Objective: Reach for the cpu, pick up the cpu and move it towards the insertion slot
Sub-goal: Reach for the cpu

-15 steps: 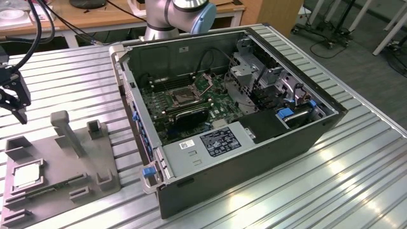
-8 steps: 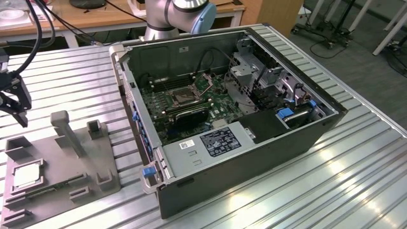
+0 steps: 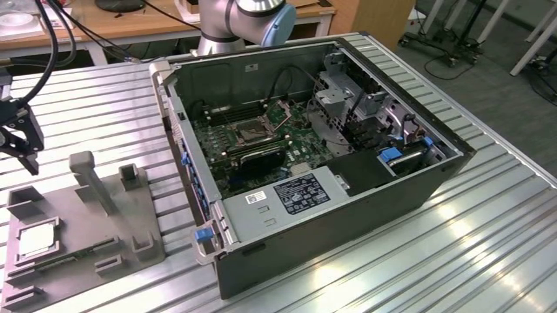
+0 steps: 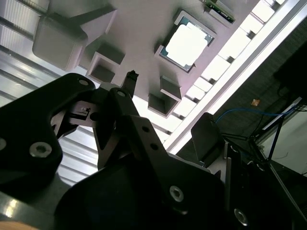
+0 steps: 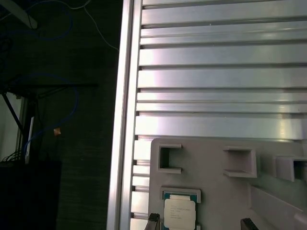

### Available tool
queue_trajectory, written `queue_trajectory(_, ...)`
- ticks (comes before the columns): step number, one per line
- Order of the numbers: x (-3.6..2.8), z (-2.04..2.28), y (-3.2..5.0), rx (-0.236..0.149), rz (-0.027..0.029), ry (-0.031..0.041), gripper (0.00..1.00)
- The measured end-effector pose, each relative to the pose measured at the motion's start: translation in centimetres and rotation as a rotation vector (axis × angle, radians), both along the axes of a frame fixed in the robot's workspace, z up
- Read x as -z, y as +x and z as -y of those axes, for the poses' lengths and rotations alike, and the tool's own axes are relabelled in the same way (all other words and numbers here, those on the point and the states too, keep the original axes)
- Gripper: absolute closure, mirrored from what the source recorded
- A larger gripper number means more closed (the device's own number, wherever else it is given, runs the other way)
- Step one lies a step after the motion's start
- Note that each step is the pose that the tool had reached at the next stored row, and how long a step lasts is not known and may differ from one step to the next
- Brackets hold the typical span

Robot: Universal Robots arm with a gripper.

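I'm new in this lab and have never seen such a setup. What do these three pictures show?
It is a robot arm on a slatted metal table. The exterior view looks at the whole scene from off the arm. Both wrist views come from cameras riding on the arm, near its fingers. On the table stand an open computer case and a grey tray. The cpu lies in a tray recess. Its slot sits on the board inside the case. The fingers are open, hang above the tray near the cpu, and hold nothing.
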State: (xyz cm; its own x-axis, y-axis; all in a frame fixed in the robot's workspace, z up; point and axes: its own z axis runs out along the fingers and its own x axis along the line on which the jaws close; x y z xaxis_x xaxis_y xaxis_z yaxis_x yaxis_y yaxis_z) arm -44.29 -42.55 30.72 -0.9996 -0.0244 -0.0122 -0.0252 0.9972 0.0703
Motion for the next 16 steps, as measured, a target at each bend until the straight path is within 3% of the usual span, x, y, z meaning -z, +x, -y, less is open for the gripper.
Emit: queue_trajectory(16, 0.52, 0.00, 0.00, 0.000, 0.0000, 0.0000, 0.27)
